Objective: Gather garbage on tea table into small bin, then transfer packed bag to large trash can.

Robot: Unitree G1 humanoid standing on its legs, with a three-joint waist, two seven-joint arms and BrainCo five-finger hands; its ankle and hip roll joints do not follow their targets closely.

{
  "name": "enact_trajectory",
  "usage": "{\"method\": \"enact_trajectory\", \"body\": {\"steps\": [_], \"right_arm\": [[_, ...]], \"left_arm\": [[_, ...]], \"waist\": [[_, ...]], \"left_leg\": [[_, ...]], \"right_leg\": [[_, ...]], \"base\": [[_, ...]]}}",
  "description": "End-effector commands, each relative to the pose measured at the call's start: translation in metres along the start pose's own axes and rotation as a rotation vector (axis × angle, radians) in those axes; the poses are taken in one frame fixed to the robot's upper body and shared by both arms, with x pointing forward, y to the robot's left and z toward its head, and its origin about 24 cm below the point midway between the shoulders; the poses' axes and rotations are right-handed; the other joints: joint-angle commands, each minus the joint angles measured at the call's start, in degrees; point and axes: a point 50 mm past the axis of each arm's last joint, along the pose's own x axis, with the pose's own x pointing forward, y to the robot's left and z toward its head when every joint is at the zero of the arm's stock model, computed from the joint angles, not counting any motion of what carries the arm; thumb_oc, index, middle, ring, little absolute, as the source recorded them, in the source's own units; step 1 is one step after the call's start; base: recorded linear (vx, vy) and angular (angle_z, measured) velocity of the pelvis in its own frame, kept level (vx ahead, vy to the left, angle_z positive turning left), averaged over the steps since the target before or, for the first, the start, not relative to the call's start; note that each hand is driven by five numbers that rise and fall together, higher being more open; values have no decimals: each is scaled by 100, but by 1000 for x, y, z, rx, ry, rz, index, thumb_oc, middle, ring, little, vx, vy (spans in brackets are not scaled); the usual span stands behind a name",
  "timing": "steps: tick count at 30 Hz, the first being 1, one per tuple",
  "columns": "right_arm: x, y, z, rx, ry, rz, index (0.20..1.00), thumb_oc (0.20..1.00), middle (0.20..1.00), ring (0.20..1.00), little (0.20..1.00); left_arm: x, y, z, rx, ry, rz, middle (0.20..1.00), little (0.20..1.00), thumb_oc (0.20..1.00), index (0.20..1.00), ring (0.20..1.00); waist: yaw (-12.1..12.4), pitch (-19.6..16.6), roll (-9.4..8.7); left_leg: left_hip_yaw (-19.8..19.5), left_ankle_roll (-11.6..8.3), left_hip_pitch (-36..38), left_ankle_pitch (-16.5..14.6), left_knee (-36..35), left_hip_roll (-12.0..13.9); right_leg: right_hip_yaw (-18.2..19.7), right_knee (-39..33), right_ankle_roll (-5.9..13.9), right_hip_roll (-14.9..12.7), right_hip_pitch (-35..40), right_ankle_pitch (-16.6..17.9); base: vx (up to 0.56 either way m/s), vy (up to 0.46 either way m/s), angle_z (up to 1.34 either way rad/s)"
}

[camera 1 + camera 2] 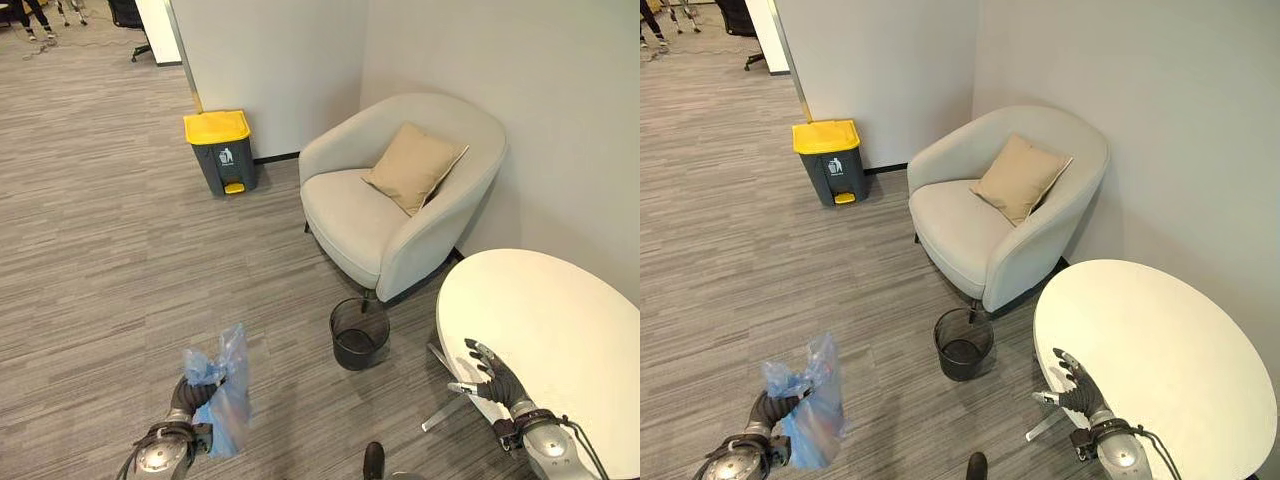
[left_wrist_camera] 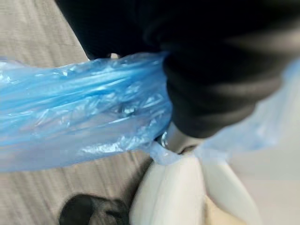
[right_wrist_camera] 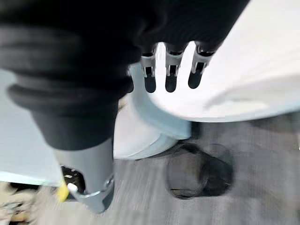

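Observation:
My left hand (image 1: 188, 395) is low at the left, fingers curled round the gathered top of a blue plastic bag (image 1: 222, 392), which hangs beside it above the carpet; the left wrist view has the bag (image 2: 79, 112) crumpled against the hand. The small black mesh bin (image 1: 359, 333) stands bare on the floor between armchair and tea table. A large grey trash can with a yellow lid (image 1: 220, 150) stands far off against the wall. My right hand (image 1: 492, 375) hovers at the near edge of the white round tea table (image 1: 560, 330), fingers (image 3: 170, 70) straight and empty.
A beige armchair (image 1: 400, 205) with a tan cushion (image 1: 412, 165) fills the corner behind the small bin. Open carpet stretches between me and the yellow-lidded can. People's legs and a chair base (image 1: 128, 18) are at the far back left.

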Motion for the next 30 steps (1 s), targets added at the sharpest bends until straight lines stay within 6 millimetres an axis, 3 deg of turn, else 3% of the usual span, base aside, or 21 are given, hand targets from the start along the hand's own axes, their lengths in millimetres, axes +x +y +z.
{"method": "enact_trajectory", "body": {"steps": [1,4,9,10,11,12,13,14,17,21,23,24,27,30], "right_arm": [[14,-10,34,25,-141,-42,1000,1000,1000,1000,1000],[14,-11,30,75,-127,-56,1000,1000,1000,1000,1000],[21,-14,44,75,-176,-76,1000,1000,1000,1000,1000],[22,-16,46,70,-182,-93,1000,1000,1000,1000,1000],[22,-16,46,70,-182,-93,1000,1000,1000,1000,1000],[22,-16,42,72,-168,-105,1000,1000,1000,1000,1000],[22,-16,42,72,-169,-105,1000,1000,1000,1000,1000],[22,-14,37,78,-146,-109,1000,1000,1000,1000,1000],[23,-9,36,72,-133,-98,1000,1000,1000,1000,1000],[28,1,42,82,-144,-72,1000,1000,1000,1000,1000],[31,8,44,101,-151,-56,1000,1000,1000,1000,1000],[31,10,45,110,-153,-52,1000,1000,1000,1000,1000],[32,9,47,134,-161,-61,1000,1000,1000,1000,1000],[32,5,47,130,-164,-68,1000,1000,1000,1000,1000]], "left_arm": [[10,14,30,25,-132,30,200,200,200,200,200],[6,22,18,-3,-89,79,200,200,200,200,200],[16,17,34,-22,-139,81,200,200,200,200,200],[20,12,42,-24,-168,65,200,200,200,200,200],[20,12,42,-24,-168,65,200,200,200,200,200],[23,6,48,-19,-185,42,200,200,200,200,200],[23,6,48,-19,-185,42,200,200,200,200,200],[26,-1,53,-13,-197,5,200,200,200,200,200],[26,-6,53,4,-194,-23,200,200,200,200,200],[28,-9,57,17,-210,-32,200,200,200,200,200],[32,-6,71,44,-253,-31,200,200,200,200,200],[34,-7,77,51,-270,-34,200,200,200,200,200],[36,-8,86,57,-303,-38,200,200,200,200,200],[38,-10,89,59,-305,-42,200,200,200,200,200]], "waist": [[-3,11,-66],[64,191,-77],[225,585,-175],[257,676,-185],[252,671,-184],[213,709,-154],[210,704,-151],[108,675,-121],[89,691,-108],[113,713,-105],[91,791,-103],[41,824,-99],[-175,888,-42],[-324,969,-52]], "left_leg": [[-324,-36,-88,-378,46,-143],[-435,-43,-228,-445,331,-130],[-575,-165,-1066,-487,1128,-98],[-466,-218,-1385,-464,1376,-57],[-470,-218,-1395,-467,1383,-57],[-25,-199,-1437,-524,1511,101],[-30,-199,-1452,-532,1527,104],[372,-174,-1364,-747,1609,290],[385,-92,-1377,-865,1722,273],[337,114,-1295,-1046,1674,76],[253,240,-1165,-1105,1556,-98],[245,287,-1153,-962,1467,-141],[16,323,-853,-1000,1203,-284],[-279,357,-529,-1160,1047,-468]], "right_leg": [[114,305,420,-78,586,-1263],[119,438,367,-73,527,-1344],[-176,555,281,-164,239,-1365],[-428,583,274,-261,152,-1357],[-432,585,273,-261,146,-1358],[-724,606,285,-353,132,-1372],[-728,607,285,-350,126,-1373],[-904,626,343,-409,178,-1444],[-992,731,385,-502,260,-1489],[-867,1275,487,-767,141,-1528],[-600,2077,602,-956,-193,-1440],[-458,2248,552,-888,-418,-1284],[193,2134,491,-445,-961,-1252],[362,1657,564,-226,-1414,-938]], "base": [[-4,-35,5],[-48,-50,16],[-156,-62,48],[-117,-23,78],[-113,30,90],[-31,39,74],[83,120,76],[145,127,71],[122,168,65],[98,240,30],[109,276,10],[93,217,21],[196,118,50],[274,31,51]]}}
